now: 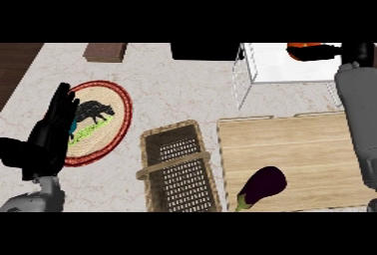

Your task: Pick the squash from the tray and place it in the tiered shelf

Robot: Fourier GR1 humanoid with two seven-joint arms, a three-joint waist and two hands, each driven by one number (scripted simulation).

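the right forearm reaches far along the right edge to the white tiered shelf, where an orange squash shows at the top; the right hand is mostly out of sight, so whether it grips the squash cannot be told. the left hand rests open, fingers straight, over a round plate. a purple eggplant lies on the wooden tray, beside a wicker basket.

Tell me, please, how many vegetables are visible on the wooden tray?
1: a purple eggplant lies at the wooden tray's near left corner. The right forearm covers the tray's right edge and might hide more.
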